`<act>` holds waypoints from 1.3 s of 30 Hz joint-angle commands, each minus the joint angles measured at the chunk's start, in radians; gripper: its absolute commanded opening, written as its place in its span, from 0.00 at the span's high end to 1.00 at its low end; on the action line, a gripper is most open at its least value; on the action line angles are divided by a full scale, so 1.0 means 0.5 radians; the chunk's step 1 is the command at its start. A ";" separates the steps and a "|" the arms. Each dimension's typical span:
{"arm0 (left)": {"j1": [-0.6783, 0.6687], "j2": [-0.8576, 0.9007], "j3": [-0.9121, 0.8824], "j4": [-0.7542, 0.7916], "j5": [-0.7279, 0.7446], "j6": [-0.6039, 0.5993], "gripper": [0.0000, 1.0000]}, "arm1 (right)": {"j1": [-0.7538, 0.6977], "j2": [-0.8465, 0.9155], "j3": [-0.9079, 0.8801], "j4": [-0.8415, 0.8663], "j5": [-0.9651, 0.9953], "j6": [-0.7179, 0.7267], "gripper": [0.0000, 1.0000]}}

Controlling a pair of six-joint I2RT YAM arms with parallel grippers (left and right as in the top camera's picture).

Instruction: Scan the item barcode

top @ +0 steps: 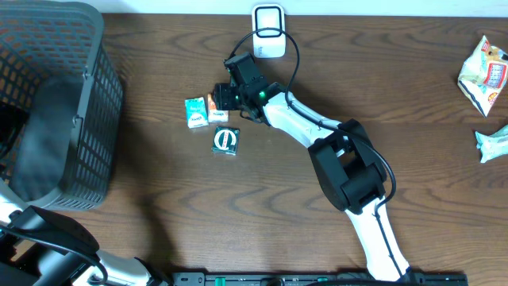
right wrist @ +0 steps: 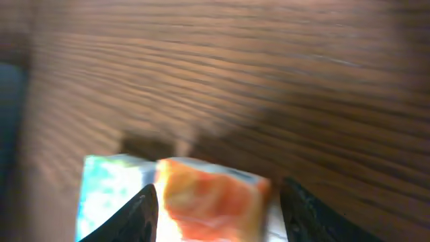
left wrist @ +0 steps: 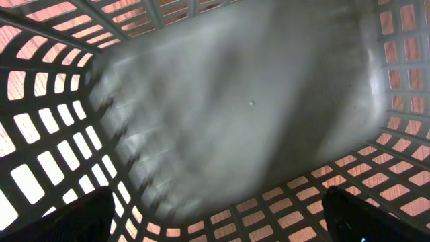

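An orange packet (top: 214,106) lies on the wooden table next to a teal box (top: 196,112) and a green-and-white packet (top: 226,141). My right gripper (top: 225,97) is down over the orange packet. In the right wrist view its fingers (right wrist: 138,218) straddle the orange packet (right wrist: 211,202), the left finger against its edge and the right finger a little apart from it. The teal box (right wrist: 107,191) shows just left of them. A white scanner (top: 269,32) stands at the back edge. My left gripper (left wrist: 215,225) hangs open inside the black basket (left wrist: 40,161), holding nothing.
The black mesh basket (top: 87,48) fills the left side of the table. Two snack bags (top: 484,75) (top: 492,143) lie at the far right. My right arm's own black cable loops over it.
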 commanded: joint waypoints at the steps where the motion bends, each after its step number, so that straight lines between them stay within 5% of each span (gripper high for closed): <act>1: 0.005 0.011 -0.004 -0.009 -0.006 -0.009 0.02 | 0.021 0.032 0.000 0.041 -0.272 0.048 0.49; 14: 0.005 0.011 -0.004 -0.009 -0.007 -0.009 0.02 | 0.025 0.047 0.000 -0.264 -0.110 0.069 0.54; 16: 0.005 0.011 -0.004 -0.009 -0.007 -0.009 0.02 | 0.030 0.058 0.000 -0.259 -0.110 0.069 0.60; 19: 0.005 0.011 -0.004 -0.009 -0.007 -0.009 0.02 | 0.032 0.060 0.000 -0.276 -0.108 0.068 0.98; 39: 0.005 0.011 -0.004 -0.009 -0.006 -0.009 0.02 | -0.294 -0.317 0.001 -1.026 0.071 -0.188 0.99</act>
